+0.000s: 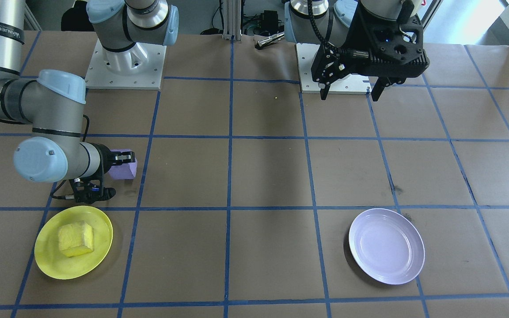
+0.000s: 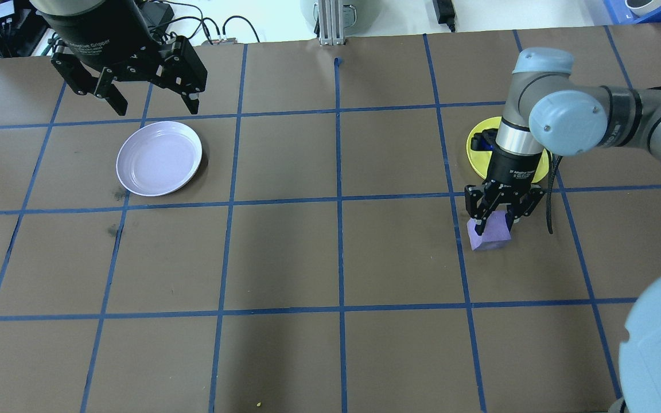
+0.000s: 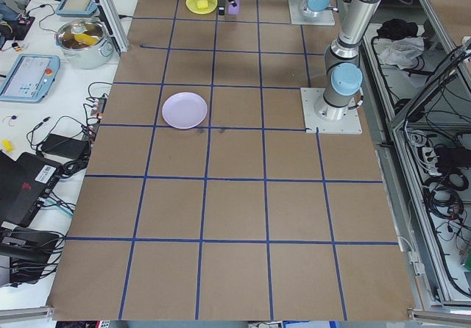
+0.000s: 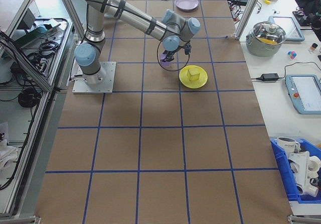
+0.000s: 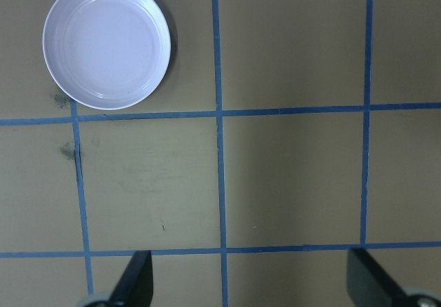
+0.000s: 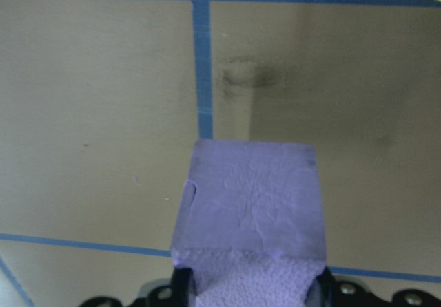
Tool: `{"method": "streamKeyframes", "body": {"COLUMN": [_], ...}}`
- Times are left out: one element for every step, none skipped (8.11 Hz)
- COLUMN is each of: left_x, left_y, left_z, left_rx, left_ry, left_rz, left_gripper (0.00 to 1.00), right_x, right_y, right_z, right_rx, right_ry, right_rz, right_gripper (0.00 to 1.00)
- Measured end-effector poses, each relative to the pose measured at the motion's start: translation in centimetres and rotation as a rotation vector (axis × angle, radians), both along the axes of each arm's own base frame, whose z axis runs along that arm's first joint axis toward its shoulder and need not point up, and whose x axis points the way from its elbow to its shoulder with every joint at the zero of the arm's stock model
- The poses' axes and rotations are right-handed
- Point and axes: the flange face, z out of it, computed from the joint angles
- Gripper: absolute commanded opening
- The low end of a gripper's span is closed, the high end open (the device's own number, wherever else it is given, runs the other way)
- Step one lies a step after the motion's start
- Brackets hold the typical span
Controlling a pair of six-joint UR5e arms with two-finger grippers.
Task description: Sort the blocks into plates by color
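Item one: small light purple foam-like cube, rough matte faces, clamped between the jaws of the right two-finger gripper, which points down at a slant over the brown paper-covered table; whether the cube rests on the paper or hangs just clear of it cannot be told. The wrist view shows the block seated squarely between the two fingers, a hold that judgement says suits carrying it across the table. Item two: small yellow foam-like cube, lying inside the bright yellow round plastic plate, near the right gripper; this colour appears sorted. Item three: pale lavender round plastic plate with glossy raised rim, holding nothing, well apart from the purple cube on the robot's left side of the table. Item four: left two-finger gripper, jaws spread wide and gripping nothing, hanging above the table just beyond the lavender plate, likely parked clear of the work. Remaining step, by judgement: the purple cube must travel the width of the table to the lavender plate. Blue tape lines divide the table into squares.
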Motion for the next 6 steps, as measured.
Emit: {"method": "streamKeyframes", "body": {"left_x": [0.0,0.0,0.0,0.0,0.1,0.1], "left_y": [0.2,0.4,0.5,0.6,0.6,0.5], "left_z": [-0.1,-0.1,-0.1,-0.1,-0.1,-0.1], "left_rx": [0.001,0.001,0.001,0.001,0.001,0.000], "left_ry": [-0.001,-0.001,-0.001,-0.001,-0.001,-0.001], "left_rz": [-0.001,-0.002,-0.004,-0.005,-0.005,-0.004], "left_gripper": [1.00,1.00,1.00,1.00,1.00,1.00], "right_x": [1.0,3.2,6.6,11.0,15.4,19.6], "right_y": [-0.8,-1.5,-1.5,-1.1,-0.4,0.2], "right_z": [2.3,4.1,5.2,5.7,5.7,5.0], "right_rx": [-0.021,-0.041,-0.048,-0.049,-0.056,-0.065], "right_ry": [-0.029,-0.053,-0.065,-0.078,-0.084,-0.086], "right_rz": [-0.026,-0.047,-0.085,-0.128,-0.172,-0.207], "right_gripper": [0.00,0.00,0.00,0.00,0.00,0.00]}}
